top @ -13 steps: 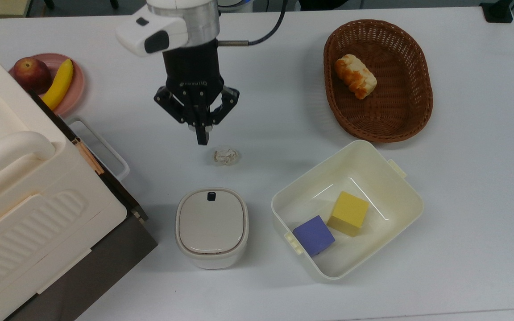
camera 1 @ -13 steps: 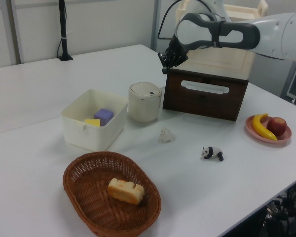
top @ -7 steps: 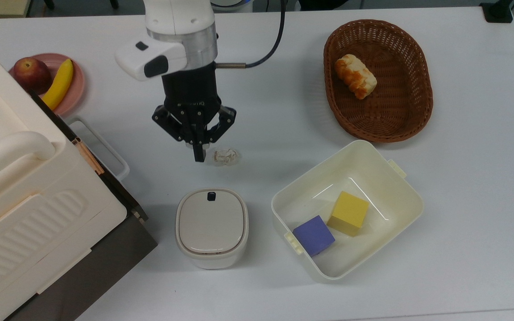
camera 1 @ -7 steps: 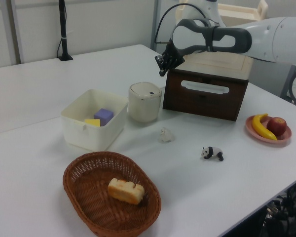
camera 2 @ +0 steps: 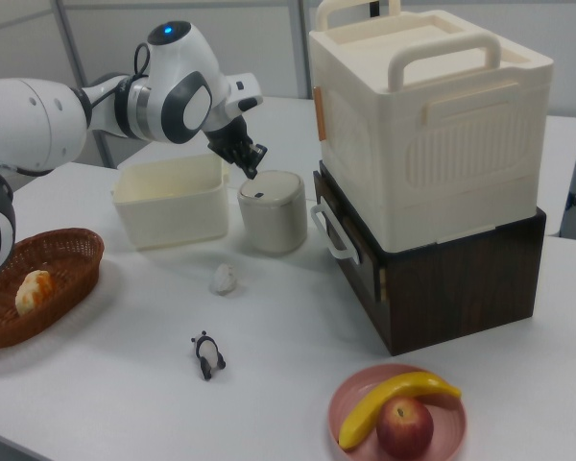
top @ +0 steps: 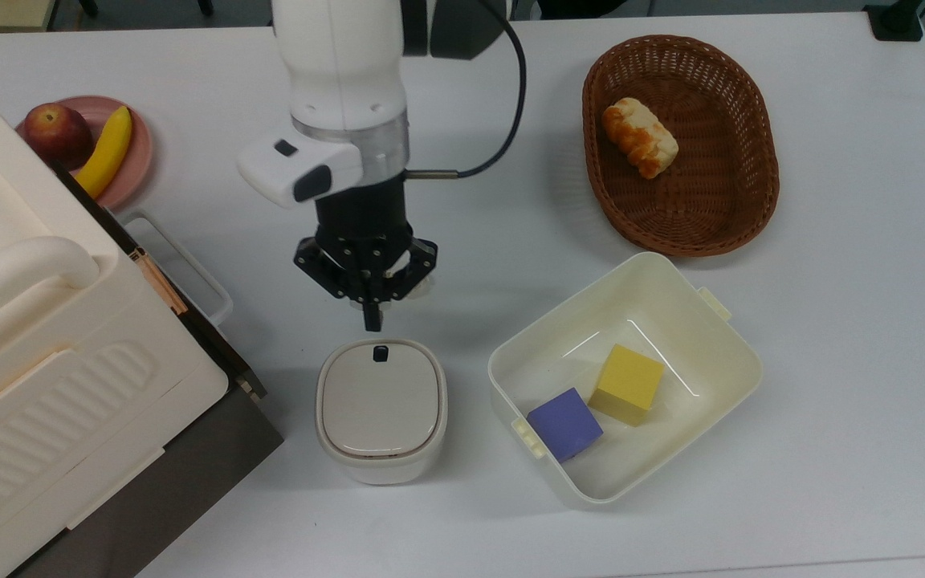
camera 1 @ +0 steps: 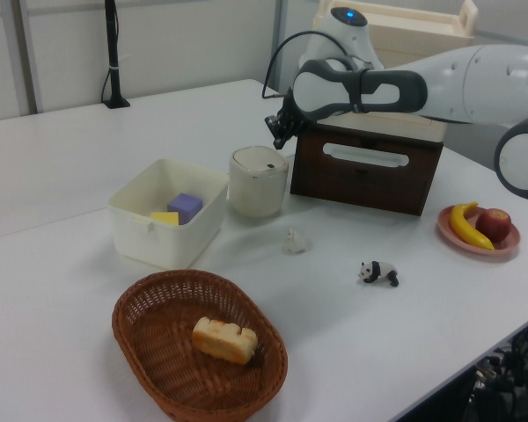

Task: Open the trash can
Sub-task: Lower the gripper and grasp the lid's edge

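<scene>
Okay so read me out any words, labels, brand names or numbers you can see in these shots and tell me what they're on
No text reads clearly enough to quote.
A light marking sits on the black body of the end effector in the top view, too blurred to read.
The trash can, the cream tub, the ribbed box and the basket carry no lettering that I can see.
</scene>
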Controlling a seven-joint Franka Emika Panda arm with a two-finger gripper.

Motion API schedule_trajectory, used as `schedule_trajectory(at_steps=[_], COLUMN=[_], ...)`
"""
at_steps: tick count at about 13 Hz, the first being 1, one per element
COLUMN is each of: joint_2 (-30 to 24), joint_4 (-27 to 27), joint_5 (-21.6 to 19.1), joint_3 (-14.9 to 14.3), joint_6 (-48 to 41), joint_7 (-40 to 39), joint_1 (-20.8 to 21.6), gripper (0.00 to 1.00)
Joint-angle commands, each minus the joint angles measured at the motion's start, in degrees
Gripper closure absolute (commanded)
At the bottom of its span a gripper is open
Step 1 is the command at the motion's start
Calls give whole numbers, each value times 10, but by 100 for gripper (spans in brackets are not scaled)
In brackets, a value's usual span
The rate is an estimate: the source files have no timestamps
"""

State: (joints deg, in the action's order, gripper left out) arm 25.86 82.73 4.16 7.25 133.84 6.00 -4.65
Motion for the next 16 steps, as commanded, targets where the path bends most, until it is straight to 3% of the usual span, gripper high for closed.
schedule_trajectory(at_steps=[1, 9, 16], joint_2=[17, 31, 38], joint_4=[-13, -15, -17], joint_5=[17, 75, 80], joint_3=[-5, -5, -5], joint_6=[7, 12, 41], joint_7=[-7, -7, -7], joint_1=[16, 17, 15], gripper=[100, 100, 100])
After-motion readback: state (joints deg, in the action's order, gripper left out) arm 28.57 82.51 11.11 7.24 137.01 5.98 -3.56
